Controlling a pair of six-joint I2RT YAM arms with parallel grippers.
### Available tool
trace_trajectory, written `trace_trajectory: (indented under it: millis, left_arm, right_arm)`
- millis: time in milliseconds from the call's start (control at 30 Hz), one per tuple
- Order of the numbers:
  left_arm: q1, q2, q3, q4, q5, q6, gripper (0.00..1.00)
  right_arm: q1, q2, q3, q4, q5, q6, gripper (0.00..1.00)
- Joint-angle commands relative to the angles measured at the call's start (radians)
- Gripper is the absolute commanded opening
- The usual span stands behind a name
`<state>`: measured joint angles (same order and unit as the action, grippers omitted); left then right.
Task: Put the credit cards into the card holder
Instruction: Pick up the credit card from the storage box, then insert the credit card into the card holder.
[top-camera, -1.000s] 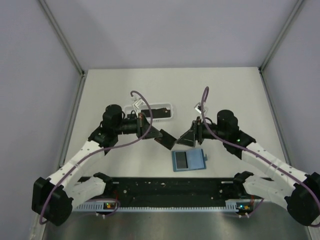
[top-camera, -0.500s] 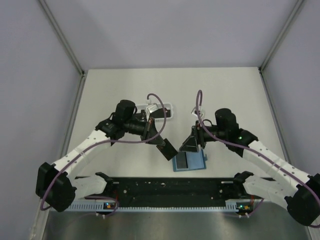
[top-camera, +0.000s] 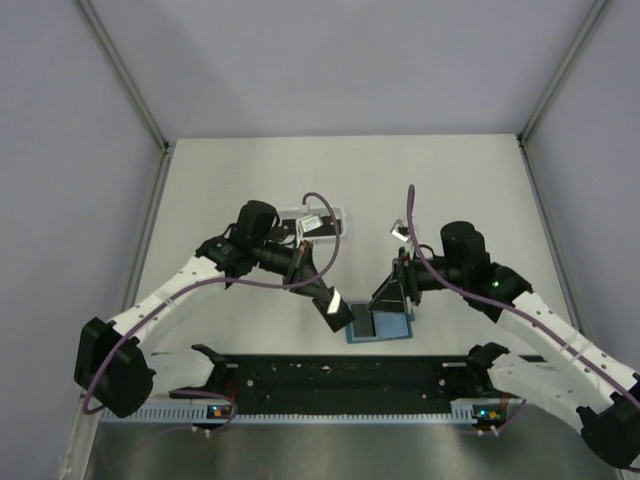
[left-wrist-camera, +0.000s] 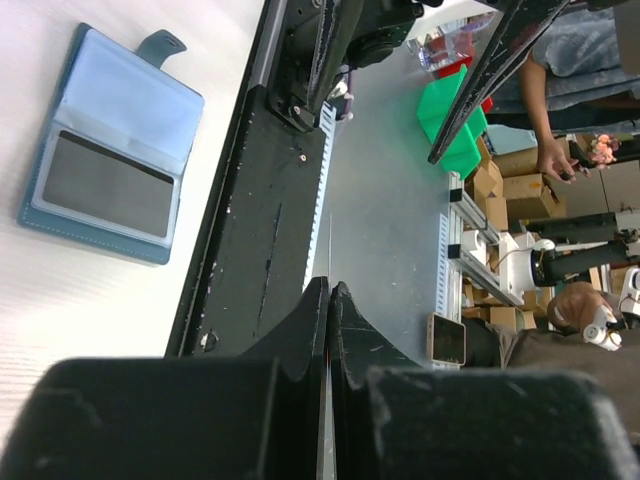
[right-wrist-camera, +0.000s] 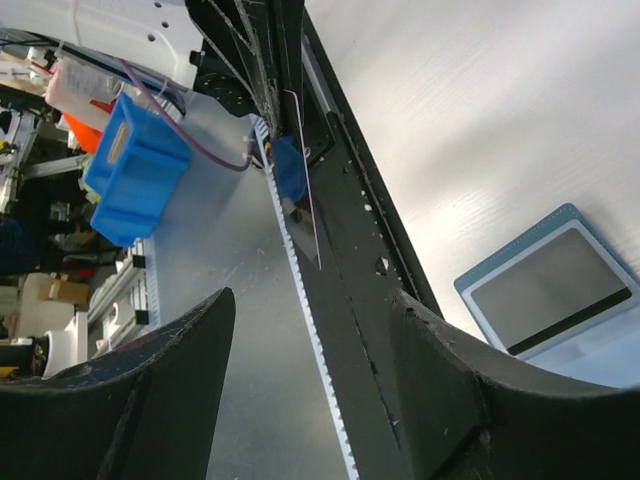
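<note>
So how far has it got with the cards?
Done: one card already looks tucked into a pocket of the open holder. In hand: the left gripper pinches a second card just beside the holder, while the right gripper hangs open over it. Left: sliding that card in. The tray behind is mostly hidden, so I can't tell if more wait.

Matt, soft-looking card holder (left-wrist-camera: 118, 112); glossy plastic credit card (top-camera: 334, 308)

The card holder (top-camera: 385, 330) lies open on the table (top-camera: 230, 180), just beyond the rail (top-camera: 340, 375), one card (left-wrist-camera: 108, 185) in its pocket. A second card (top-camera: 334, 309) hangs just left of it in the left gripper (top-camera: 325, 297). The right gripper (top-camera: 392, 296) is over its far side, and the tray (top-camera: 340, 212) lies behind.
</note>
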<state>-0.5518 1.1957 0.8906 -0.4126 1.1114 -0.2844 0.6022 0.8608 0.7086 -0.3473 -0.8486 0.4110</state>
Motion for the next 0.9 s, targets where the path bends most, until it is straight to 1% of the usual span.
trace_trajectory:
  millis: [0, 100, 233, 300, 533, 600, 800, 867]
  left_arm:
    - [-0.019, -0.01, 0.042, 0.057, 0.056, -0.007, 0.0]
    - [-0.043, 0.007, 0.048, 0.092, 0.036, -0.036, 0.0]
    - [-0.068, 0.019, 0.053, 0.138, 0.034, -0.073, 0.0]
    - [-0.079, 0.019, 0.053, 0.161, 0.038, -0.09, 0.0]
    - [-0.109, 0.031, 0.061, 0.182, 0.041, -0.108, 0.0]
    - [-0.115, 0.035, 0.061, 0.193, 0.041, -0.116, 0.0]
    - [-0.125, 0.041, 0.061, 0.209, 0.036, -0.128, 0.0]
    - [-0.125, 0.044, 0.062, 0.212, 0.034, -0.131, 0.0]
  right_arm:
    - [0.021, -0.011, 0.049, 0.005, -0.027, -0.014, 0.61]
    - [0.047, -0.003, 0.04, 0.071, -0.018, 0.029, 0.6]
    - [0.087, 0.024, 0.043, 0.103, 0.039, 0.051, 0.56]
    - [0.102, 0.035, 0.035, 0.134, 0.042, 0.067, 0.55]
    - [0.142, 0.075, 0.032, 0.188, 0.054, 0.087, 0.52]
    - [0.151, 0.086, 0.035, 0.191, 0.057, 0.086, 0.49]
    - [0.165, 0.099, 0.037, 0.197, 0.065, 0.091, 0.36]
    - [0.168, 0.099, 0.035, 0.203, 0.063, 0.095, 0.34]
